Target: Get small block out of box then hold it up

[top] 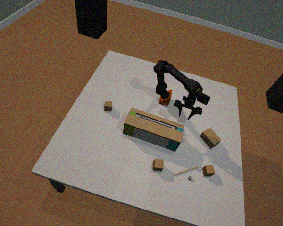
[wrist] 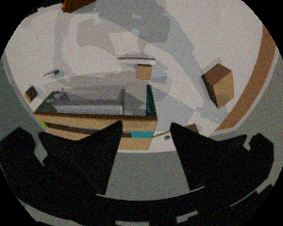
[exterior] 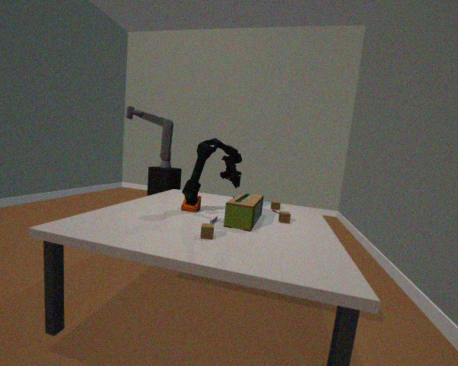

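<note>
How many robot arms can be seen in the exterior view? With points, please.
2: the black arm (top: 180,76) (exterior: 198,169) stands on the table (top: 87,146) (exterior: 221,252) (wrist: 33,47), and the grey arm (exterior: 166,137) stands beyond it. More may be outside this view.

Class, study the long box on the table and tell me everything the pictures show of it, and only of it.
The long box stands upright on the white table. Its top looks like plain tan wood or card, cut by a long narrow slot. One end is green, the other teal; between them, one long side shows a dull grey panel, perhaps see-through. It lies slantwise in the top view, near the arm's orange base. Nothing but the table visibly touches it.
</note>
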### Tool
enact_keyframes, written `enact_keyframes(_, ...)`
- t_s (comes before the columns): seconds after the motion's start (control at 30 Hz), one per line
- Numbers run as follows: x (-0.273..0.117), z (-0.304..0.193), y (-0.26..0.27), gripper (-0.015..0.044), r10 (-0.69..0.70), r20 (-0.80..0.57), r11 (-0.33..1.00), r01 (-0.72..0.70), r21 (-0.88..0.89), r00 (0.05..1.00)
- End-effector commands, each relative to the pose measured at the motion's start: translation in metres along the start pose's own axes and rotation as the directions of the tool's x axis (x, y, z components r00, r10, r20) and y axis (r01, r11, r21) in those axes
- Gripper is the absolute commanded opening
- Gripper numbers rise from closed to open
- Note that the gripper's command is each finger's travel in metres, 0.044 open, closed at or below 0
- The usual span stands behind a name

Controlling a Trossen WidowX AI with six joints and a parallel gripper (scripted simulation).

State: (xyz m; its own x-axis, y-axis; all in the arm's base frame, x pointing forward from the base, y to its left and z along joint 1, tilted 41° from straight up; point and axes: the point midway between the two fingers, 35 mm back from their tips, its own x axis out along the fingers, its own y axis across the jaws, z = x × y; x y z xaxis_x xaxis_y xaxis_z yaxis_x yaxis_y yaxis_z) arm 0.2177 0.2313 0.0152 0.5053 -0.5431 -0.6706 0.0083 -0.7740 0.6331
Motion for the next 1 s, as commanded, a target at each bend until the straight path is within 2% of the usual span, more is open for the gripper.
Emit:
enact_keyframes(0.0, 0.018, 0.006, -0.002, 0.0285, 0.004, -0.001, 1.000, -0.004, -0.016, 1.000)
enact_keyframes(0.2, 0.084, 0.035, 0.001, 0.0285, 0.007, -0.003, 1.000, -0.007, -0.015, 1.000)
enact_keyframes(0.97, 0.112, 0.047, 0.000, 0.0285, 0.007, -0.004, 1.000, -0.007, -0.016, 1.000)
